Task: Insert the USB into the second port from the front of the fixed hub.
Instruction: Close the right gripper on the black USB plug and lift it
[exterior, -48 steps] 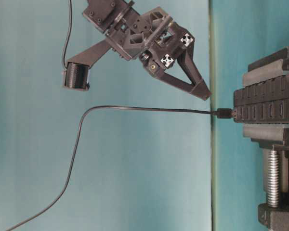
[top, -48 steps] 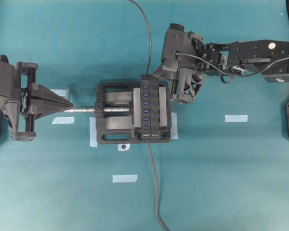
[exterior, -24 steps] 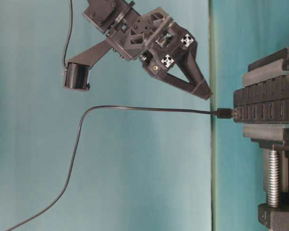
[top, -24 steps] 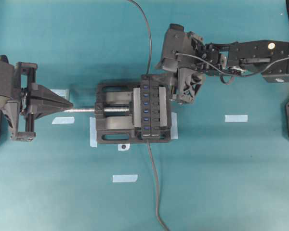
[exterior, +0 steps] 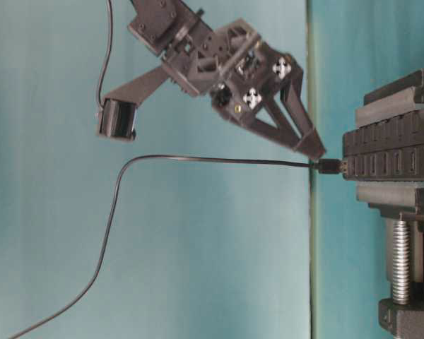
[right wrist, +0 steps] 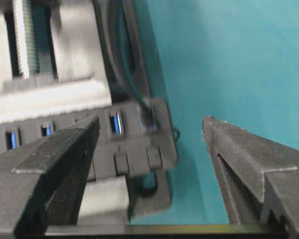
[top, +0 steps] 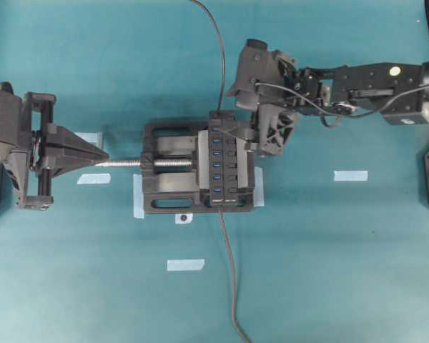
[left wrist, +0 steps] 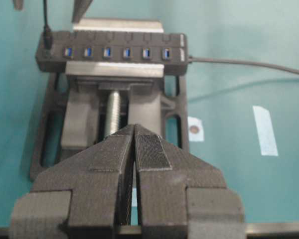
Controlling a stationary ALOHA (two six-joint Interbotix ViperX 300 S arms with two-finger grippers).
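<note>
While unheld, USB point(right wrist: 148, 118) between fingers point(right wrist: 65, 149)

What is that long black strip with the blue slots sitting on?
The fixed hub sits clamped in a black vise with a silver screw, on the teal table. The hub's underside is hidden.

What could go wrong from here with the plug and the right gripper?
The USB sits in the fixed hub's end slot, so it may be the wrong port. The open right gripper hangs close by the cable; pulling away could snag it and loosen the USB.
</note>
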